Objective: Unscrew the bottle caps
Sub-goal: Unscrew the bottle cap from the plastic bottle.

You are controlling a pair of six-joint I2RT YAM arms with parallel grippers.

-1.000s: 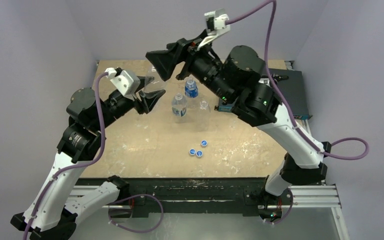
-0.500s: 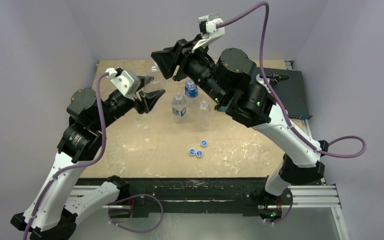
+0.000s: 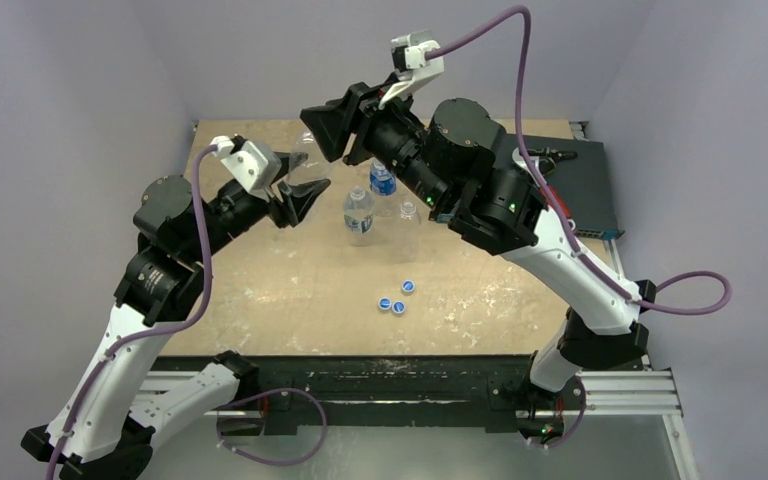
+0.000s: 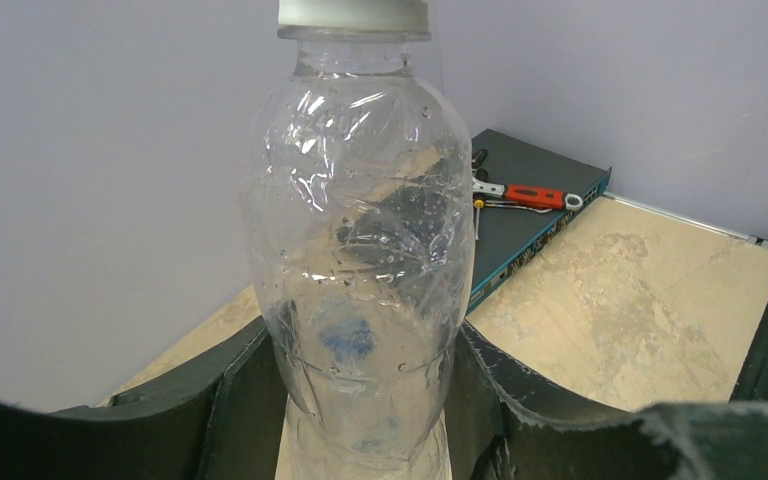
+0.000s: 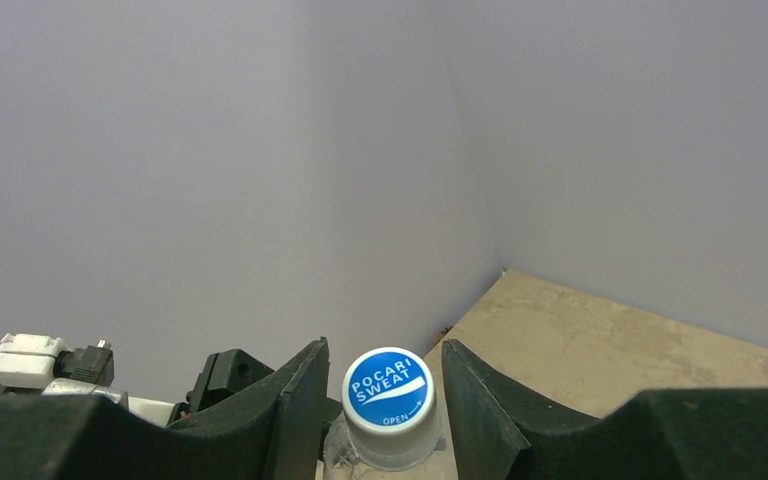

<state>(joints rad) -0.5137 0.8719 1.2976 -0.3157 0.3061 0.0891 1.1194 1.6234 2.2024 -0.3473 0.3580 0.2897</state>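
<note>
The left gripper (image 4: 360,350) is clamped on a clear, crinkled, unlabelled bottle (image 4: 360,250), one dark finger pressed to each side of its lower body. The bottle stands upright between them, over the far left part of the tabletop (image 3: 290,290); its base is well clear of the surface. Its cap (image 5: 389,395) is on the neck: blue on top with white "POCARI SWEAT" lettering, pale around the side. The right gripper (image 5: 383,352) reaches in level from the right with its jaws drawn in narrow, one finger on each side of that cap. In the right wrist view a thin dark sliver shows between the cap's top and each finger, so it cannot be told whether the pads are biting on the cap's side or standing just off it. In the top view the right gripper (image 3: 322,128) sits directly above the held bottle (image 3: 310,178), with the left gripper (image 3: 295,200) just below and beside it. To the right of this pair, near the middle of the tabletop, stand a labelled bottle (image 3: 359,212), a second labelled bottle (image 3: 383,178) behind it and a bare bottle (image 3: 408,218) just beside them. Three loose caps (image 3: 385,303), blue-topped, lie closer to the arms' bases, well apart from the bottles. At the far right corner lies a dark box (image 4: 530,220) with a red-handled tool (image 4: 525,193) on top.
</note>
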